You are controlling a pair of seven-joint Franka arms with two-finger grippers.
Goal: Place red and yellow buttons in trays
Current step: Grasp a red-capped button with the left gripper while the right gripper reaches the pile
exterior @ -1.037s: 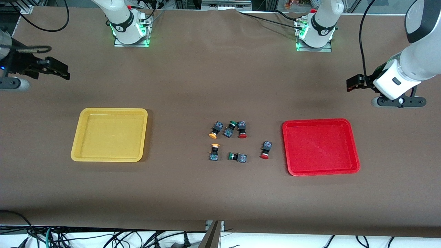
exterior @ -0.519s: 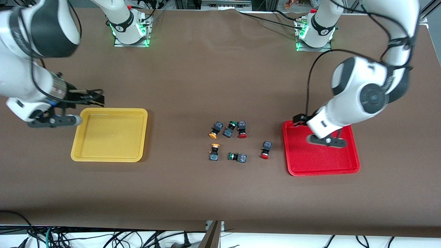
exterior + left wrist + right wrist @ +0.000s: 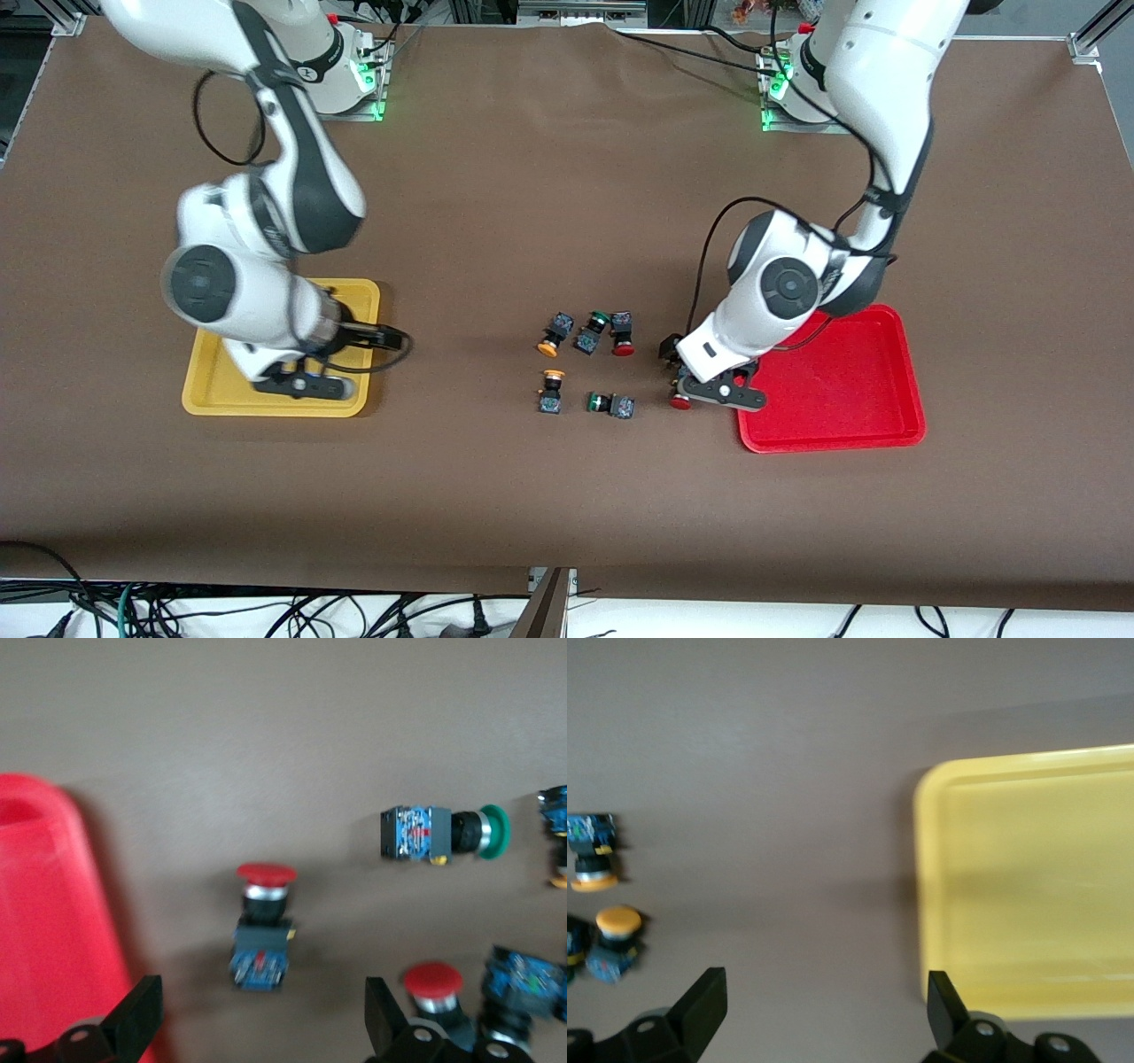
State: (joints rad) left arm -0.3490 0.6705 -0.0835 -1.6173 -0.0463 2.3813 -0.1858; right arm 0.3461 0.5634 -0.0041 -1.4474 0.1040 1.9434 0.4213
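Note:
Several buttons lie mid-table between the yellow tray (image 3: pixel 213 390) and the red tray (image 3: pixel 850 372). Two have orange-yellow caps (image 3: pixel 549 337) (image 3: pixel 551 388) and one has a red cap (image 3: pixel 623 335). A second red button (image 3: pixel 680 401) lies alone beside the red tray. My left gripper (image 3: pixel 677 365) is open and hangs well above it; in the left wrist view (image 3: pixel 261 1028) the button (image 3: pixel 264 926) lies between the fingers, untouched. My right gripper (image 3: pixel 392 338) is open and empty over the table beside the yellow tray (image 3: pixel 1028 886). The right wrist view shows both yellow buttons (image 3: pixel 592 855) (image 3: pixel 616 935).
Two green-capped buttons (image 3: pixel 595 326) (image 3: pixel 609 404) lie among the others; one shows in the left wrist view (image 3: pixel 443 833), as does the other red button (image 3: pixel 434 985). The right arm's hand hangs over the yellow tray. Both trays hold nothing.
Both arms swung in from the table's ends. The left gripper crossed the red tray to over the lone red button. The right gripper crossed the yellow tray toward the buttons.

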